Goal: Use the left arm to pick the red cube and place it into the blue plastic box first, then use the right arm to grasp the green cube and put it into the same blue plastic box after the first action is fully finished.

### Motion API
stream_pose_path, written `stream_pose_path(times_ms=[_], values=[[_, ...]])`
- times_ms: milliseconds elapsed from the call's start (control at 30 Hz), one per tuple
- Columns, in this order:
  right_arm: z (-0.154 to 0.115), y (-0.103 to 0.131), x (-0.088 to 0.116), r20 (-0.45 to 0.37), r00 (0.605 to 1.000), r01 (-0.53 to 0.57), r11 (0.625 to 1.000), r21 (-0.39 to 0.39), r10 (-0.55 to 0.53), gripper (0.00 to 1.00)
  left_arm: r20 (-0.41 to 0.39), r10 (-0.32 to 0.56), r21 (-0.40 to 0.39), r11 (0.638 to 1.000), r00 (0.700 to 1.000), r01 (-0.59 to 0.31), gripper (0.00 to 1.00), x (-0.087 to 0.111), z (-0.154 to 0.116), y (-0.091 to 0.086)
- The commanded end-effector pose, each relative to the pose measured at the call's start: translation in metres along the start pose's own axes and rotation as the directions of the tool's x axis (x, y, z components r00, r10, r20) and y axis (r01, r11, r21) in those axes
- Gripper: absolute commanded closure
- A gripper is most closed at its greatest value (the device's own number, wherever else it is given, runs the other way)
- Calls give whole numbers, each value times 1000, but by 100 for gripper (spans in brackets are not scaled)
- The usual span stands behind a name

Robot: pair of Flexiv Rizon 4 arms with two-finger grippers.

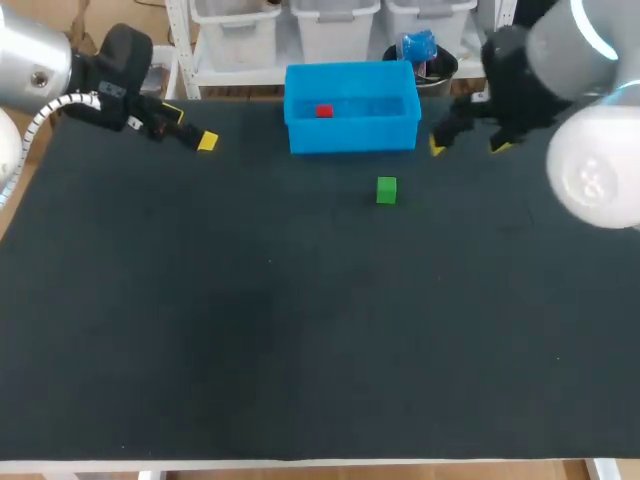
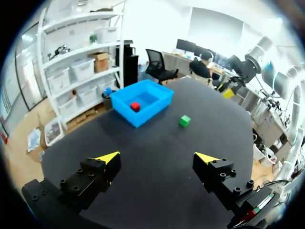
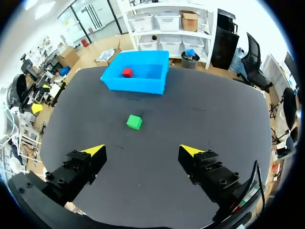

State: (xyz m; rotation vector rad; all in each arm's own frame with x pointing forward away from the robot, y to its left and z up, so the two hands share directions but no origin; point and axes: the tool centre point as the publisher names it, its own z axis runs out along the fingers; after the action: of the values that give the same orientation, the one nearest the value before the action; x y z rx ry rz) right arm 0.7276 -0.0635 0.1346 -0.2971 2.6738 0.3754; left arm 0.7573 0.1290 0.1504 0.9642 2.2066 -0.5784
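Head view first, I tell my spotter: the red cube [image 1: 323, 111] lies inside the blue plastic box [image 1: 350, 135], so I judge step one done. My left hand [image 1: 190, 127] hangs open and empty by the counter's [image 1: 250, 330] far left corner, well apart from the box.

Spotter: And the green cube [image 1: 386, 190]?

Me: On the counter, near the box's front wall toward its right end, not touching it. My right hand [image 1: 468, 147] is open with nothing in it, just beside the box's right end, farther back than the cube.

Spotter: What worries you?

Me: Three things, all guesses. The cube sits close to the box, so a finger coming down on the box side could catch the wall and shove the box. If my fingers don't line up with the cube's flat faces, closing could twist it or squirt it out. And if I carry it across too low, it could knock the rim; released right above the red cube, it might bounce or land stacked.

Spotter: Left hand in the way?

Me: I don't think so; it's well apart from that path.
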Motion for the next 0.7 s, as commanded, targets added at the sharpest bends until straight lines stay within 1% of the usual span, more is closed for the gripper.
stream_pose_path(times_ms=[33, 533, 600, 667, 700], values=[[2, 3, -1, 3, 1000, -3, 994, 106, 3, 0, 4, 3, 5, 1000, 1000, -3, 0, 1, 1, 2], [2, 3, -1, 3, 1000, -3, 994, 106, 3, 0, 4, 3, 5, 1000, 1000, -3, 0, 1, 1, 2], [9, 3, -6, -4, 999, -45, 993, 111, 46, 0, 4, 3, 5, 1000, 1000, -3, 0, 1, 1, 2], [14, 5, -10, 6, 994, -108, 988, 114, 108, 0, 4, 3, 5, 1000, 1000, -3, 0, 1, 1, 2], [18, 6, -12, 0, 992, -122, 984, 132, 123, 0, 4, 3, 5, 1000, 1000, -3, 0, 1, 1, 2]])
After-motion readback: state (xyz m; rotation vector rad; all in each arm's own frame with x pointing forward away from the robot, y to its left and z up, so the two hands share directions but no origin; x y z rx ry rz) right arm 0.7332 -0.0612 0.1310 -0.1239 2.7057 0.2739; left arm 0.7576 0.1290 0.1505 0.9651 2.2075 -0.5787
